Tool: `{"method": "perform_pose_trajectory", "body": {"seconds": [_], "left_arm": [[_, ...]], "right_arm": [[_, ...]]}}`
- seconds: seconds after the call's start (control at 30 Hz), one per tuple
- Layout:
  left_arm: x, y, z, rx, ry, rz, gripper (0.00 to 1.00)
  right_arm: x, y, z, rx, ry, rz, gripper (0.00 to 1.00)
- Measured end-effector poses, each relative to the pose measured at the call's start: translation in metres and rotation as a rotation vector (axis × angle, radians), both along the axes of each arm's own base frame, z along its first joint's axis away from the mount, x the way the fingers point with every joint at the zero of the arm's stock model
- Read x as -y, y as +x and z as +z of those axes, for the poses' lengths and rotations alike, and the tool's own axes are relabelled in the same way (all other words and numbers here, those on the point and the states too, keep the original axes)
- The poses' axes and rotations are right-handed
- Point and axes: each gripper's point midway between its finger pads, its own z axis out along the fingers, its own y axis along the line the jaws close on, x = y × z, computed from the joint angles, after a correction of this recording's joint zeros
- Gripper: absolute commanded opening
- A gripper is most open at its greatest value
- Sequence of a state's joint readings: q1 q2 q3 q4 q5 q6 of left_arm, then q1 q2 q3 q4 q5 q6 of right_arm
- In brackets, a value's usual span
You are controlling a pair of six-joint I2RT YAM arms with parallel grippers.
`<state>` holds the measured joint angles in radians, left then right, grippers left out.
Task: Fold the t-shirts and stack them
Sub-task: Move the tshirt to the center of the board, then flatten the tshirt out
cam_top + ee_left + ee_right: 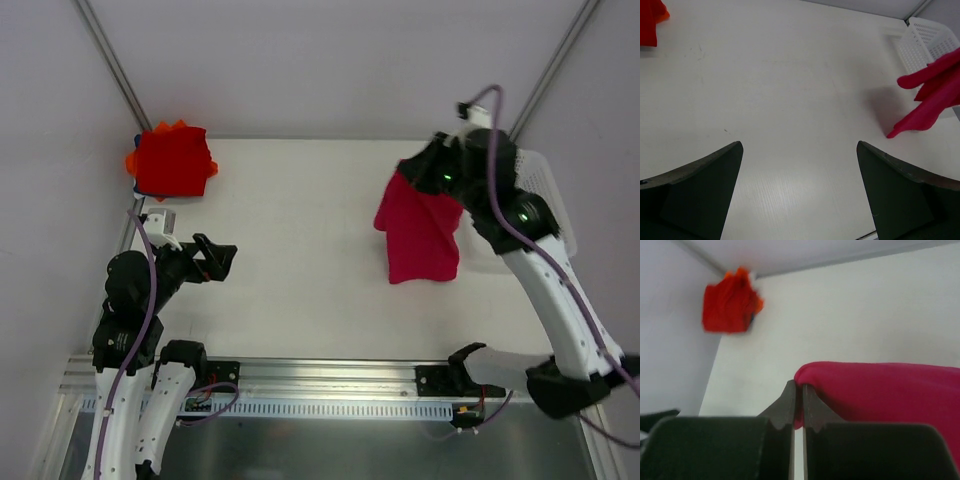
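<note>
Dangling from right hand [798, 392], crimson t-shirt [420, 235]

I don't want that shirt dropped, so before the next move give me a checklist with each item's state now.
1. The right pincer is shut on the crimson t-shirt: ok.
2. The crimson t-shirt is out of the white basket: ok.
3. It is spread flat for folding: not ok, it hangs bunched.
4. Its hem is off the table: ok.
5. The left pincer is open, holding nothing: ok.
6. The folded stack sits in the far left corner, apart from it: ok.
</note>
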<state>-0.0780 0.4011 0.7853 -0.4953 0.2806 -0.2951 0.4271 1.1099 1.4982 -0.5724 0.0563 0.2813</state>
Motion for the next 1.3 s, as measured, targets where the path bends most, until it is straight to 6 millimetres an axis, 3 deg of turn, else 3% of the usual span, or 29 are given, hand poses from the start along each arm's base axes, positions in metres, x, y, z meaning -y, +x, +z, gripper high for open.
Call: {"method": "perform_pose_trajectory", "body": {"seconds": [0.1, 0.17, 0.23, 0.3, 0.37, 0.43, 0.5, 0.63, 0.67, 0.7, 0.73, 0.77, 0.8, 0.87, 0.97, 1.1, 1.17, 1.3], "left_arm": [[0.000, 0.001, 0.000, -0.003, 0.000, 0.001, 0.99], [-0.001, 0.001, -0.001, -0.004, -0.001, 0.004, 0.99], [-0.001, 0.001, -0.001, -0.004, -0.001, 0.005, 0.99], [-0.001, 0.001, -0.001, -0.004, -0.001, 0.004, 0.99], [-0.001, 0.001, -0.001, -0.004, -0.001, 0.005, 0.99], [-0.001, 0.001, -0.001, -0.004, 0.000, 0.005, 0.99], [-0.001, 0.001, -0.001, -0.003, -0.001, 0.005, 0.99], [-0.001, 0.001, -0.001, -0.004, 0.000, 0.003, 0.99], [-0.001, 0.001, 0.000, -0.003, -0.001, 0.002, 0.99], [-0.001, 0.001, 0.000, -0.003, -0.001, 0.002, 0.99], [-0.001, 0.001, 0.000, -0.003, -0.001, 0.002, 0.99], [-0.001, 0.001, -0.001, -0.004, -0.001, 0.002, 0.99], [-0.001, 0.001, -0.001, -0.004, -0.001, 0.002, 0.99], [0.000, 0.001, 0.000, -0.003, -0.001, 0.001, 0.99], [0.000, 0.001, -0.001, -0.004, -0.001, 0.000, 0.99], [0.000, 0.003, -0.002, -0.012, -0.001, -0.003, 0.99], [0.000, 0.003, -0.002, -0.013, -0.001, -0.003, 0.99], [0.000, 0.003, -0.002, -0.013, -0.001, -0.003, 0.99]], "right_arm": [[-0.114, 0.011, 0.003, -0.029, -0.057, 0.273, 0.00], [-0.195, 0.007, 0.009, -0.012, -0.082, 0.441, 0.01], [-0.253, -0.004, 0.011, 0.003, -0.111, 0.557, 0.00], [-0.302, -0.013, 0.024, 0.086, -0.124, 0.621, 0.01], [-0.318, -0.022, 0.020, 0.126, -0.172, 0.623, 0.00], [-0.313, -0.019, 0.014, 0.154, -0.237, 0.570, 0.01], [-0.286, -0.005, 0.002, 0.172, -0.321, 0.457, 0.01], [-0.185, 0.053, -0.009, 0.167, -0.454, 0.102, 0.00], [-0.149, 0.069, -0.014, 0.148, -0.471, -0.012, 0.02], [-0.111, 0.080, -0.023, 0.118, -0.484, -0.121, 0.13], [-0.071, 0.088, -0.037, 0.071, -0.487, -0.227, 0.35], [-0.040, 0.091, -0.052, 0.028, -0.494, -0.302, 0.87], [-0.004, 0.092, -0.074, -0.024, -0.493, -0.396, 0.99], [0.047, 0.079, -0.130, -0.165, -0.544, -0.496, 0.99], [0.061, 0.060, -0.197, -0.333, -0.635, -0.508, 0.99], [0.047, 0.046, -0.249, -0.466, -0.750, -0.463, 0.99], [0.037, 0.037, -0.255, -0.479, -0.793, -0.436, 1.00], [0.005, 0.028, -0.247, -0.431, -0.779, -0.362, 0.99]]}}
